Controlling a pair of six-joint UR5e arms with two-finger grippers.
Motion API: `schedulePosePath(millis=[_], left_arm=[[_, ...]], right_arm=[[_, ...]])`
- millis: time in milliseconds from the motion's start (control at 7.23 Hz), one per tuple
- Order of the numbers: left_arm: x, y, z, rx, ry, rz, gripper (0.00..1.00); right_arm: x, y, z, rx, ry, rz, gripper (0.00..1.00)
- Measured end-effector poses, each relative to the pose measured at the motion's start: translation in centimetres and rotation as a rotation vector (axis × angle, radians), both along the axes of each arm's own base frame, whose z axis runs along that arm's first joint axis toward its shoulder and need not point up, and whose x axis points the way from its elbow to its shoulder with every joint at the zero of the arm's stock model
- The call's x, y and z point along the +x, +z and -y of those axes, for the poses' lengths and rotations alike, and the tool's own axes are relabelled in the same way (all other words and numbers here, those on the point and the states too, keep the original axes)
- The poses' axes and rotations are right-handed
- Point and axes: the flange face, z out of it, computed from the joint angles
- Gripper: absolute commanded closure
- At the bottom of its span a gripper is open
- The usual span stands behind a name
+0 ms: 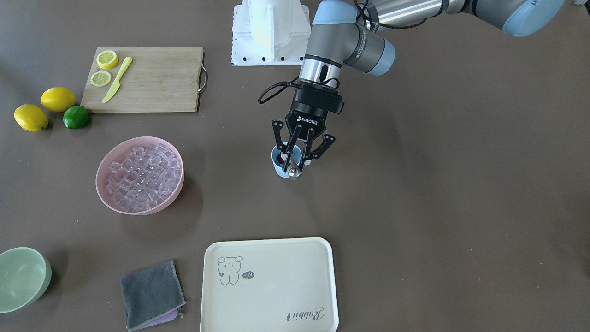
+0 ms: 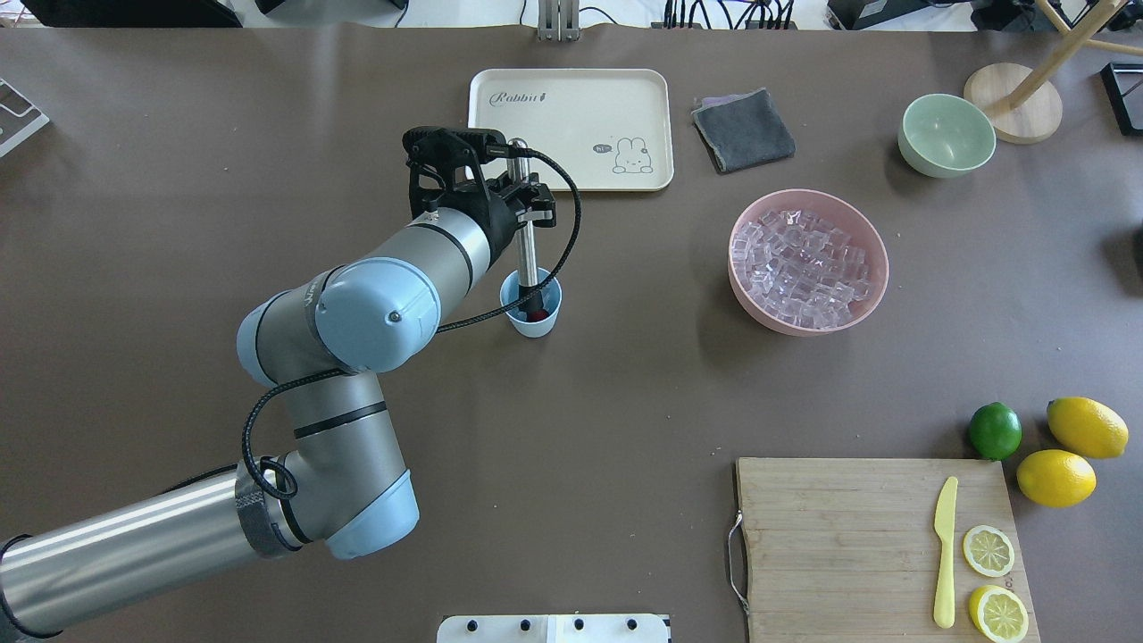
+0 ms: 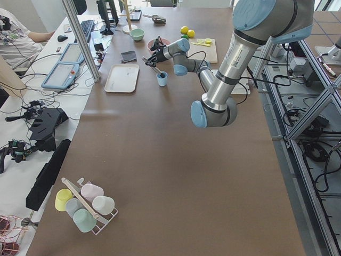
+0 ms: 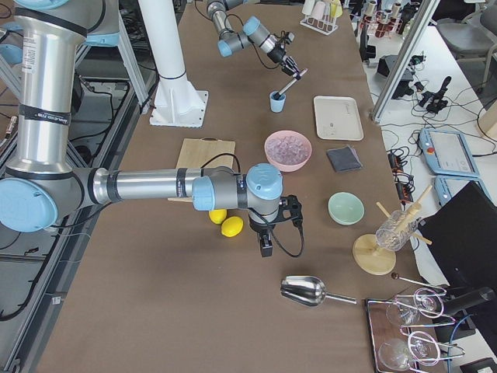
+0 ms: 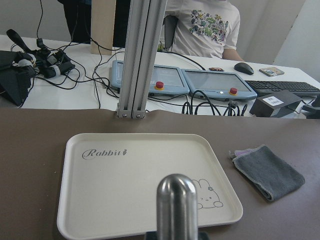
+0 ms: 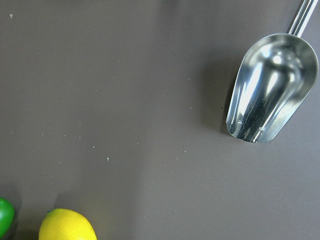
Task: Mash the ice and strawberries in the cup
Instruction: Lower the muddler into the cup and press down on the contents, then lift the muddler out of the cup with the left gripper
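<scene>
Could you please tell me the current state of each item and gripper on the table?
left gripper: shut on muddler, whose lower end is in the cup
cup: upright, strawberry inside
pink bowl: full of ice
green bowl: upright, empty
tray: empty
scoop: lying flat, empty
right gripper: open
</scene>
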Motion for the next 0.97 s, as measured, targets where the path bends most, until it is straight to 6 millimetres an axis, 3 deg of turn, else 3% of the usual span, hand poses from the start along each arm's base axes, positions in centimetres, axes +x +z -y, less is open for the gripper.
schedulePosePath(millis=[138, 415, 692, 969], left_arm=[[0.1, -0.1, 0.1, -0.001, 0.000, -0.002, 1.00], [-1.9, -2.8, 1.3, 0.020, -0.009, -0.031, 1.00], [-6.3, -4.1, 4.0, 0.029, 0.011, -0.059, 1.00], [-13.0, -1.1, 8.6, -0.011, 0.041, -0.048, 1.00]], right_arm=[[0.0, 0.1, 0.0, -0.001, 0.000, -0.001, 0.01], [0.0, 0.2, 0.0, -0.004, 0.001, -0.002, 0.01], [0.0, 0.2, 0.0, -0.005, 0.002, -0.003, 0.01], [0.0, -0.1, 0.2, -0.004, 0.006, -0.001, 0.01]])
